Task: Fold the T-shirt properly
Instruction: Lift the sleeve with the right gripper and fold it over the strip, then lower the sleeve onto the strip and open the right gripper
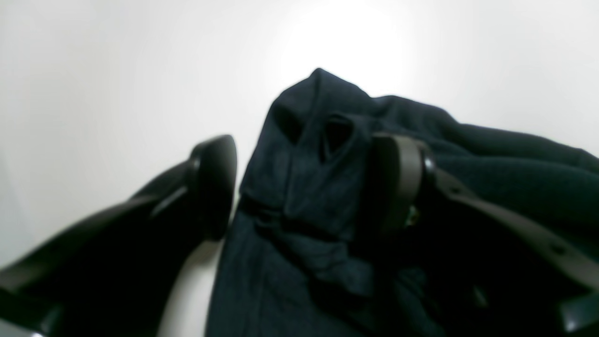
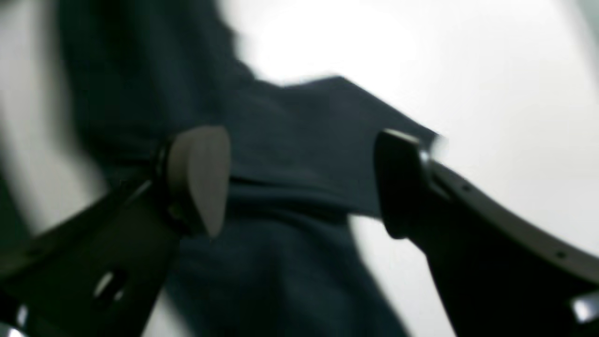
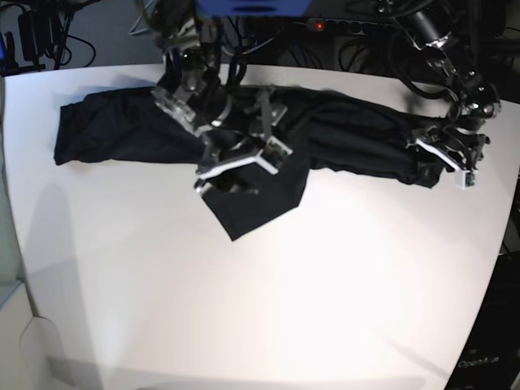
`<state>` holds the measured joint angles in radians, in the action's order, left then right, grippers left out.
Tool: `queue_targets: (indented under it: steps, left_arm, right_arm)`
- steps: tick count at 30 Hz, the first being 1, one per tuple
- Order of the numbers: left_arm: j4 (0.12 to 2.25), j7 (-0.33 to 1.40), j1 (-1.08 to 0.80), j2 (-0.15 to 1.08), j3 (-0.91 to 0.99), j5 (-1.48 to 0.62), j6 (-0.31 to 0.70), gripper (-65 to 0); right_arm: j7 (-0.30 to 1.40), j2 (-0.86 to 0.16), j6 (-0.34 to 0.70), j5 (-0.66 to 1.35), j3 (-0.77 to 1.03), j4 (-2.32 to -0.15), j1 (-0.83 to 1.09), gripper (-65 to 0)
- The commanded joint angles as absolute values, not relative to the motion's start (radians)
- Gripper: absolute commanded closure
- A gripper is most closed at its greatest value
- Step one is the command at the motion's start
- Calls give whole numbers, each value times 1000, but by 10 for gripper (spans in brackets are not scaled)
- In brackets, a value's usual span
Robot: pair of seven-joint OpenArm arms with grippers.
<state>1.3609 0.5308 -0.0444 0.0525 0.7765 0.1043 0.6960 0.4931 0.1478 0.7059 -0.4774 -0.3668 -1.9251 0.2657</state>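
Observation:
The T-shirt [image 3: 114, 130] is a black garment stretched in a long band across the far half of the white table [image 3: 284, 309], with one corner flap [image 3: 244, 215] pointing toward the front. My right gripper [image 3: 240, 171] hangs over that flap. In the right wrist view it [image 2: 299, 182] is open, its fingers wide apart above the blurred dark cloth [image 2: 290, 121]. My left gripper [image 3: 451, 162] is at the shirt's right end. In the left wrist view it [image 1: 306, 185] is open, straddling a bunched ridge of the fabric [image 1: 514, 164], with one finger [image 1: 215, 187] over bare table.
Cables and a power strip [image 3: 341, 24] run behind the table's far edge. The table's curved right edge [image 3: 502, 244] lies close to my left gripper. White tabletop stretches across the front half.

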Motion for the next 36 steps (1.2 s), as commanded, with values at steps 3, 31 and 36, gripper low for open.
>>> queue_targets:
  steps: [3, 31, 36]
  left_arm:
    - [1360, 582, -50, 54, 776, 151, 698, -406]
    - [1365, 584, -51, 31, 826, 159, 698, -406]
    - [1366, 584, -51, 36, 832, 159, 698, -406]
  right_arm:
    - [524, 157, 698, -430, -306, -1936, 177, -479]
    - [783, 134, 698, 12, -47, -1523, -108, -477]
    - [765, 102, 698, 16, -45, -1472, -125, -477]
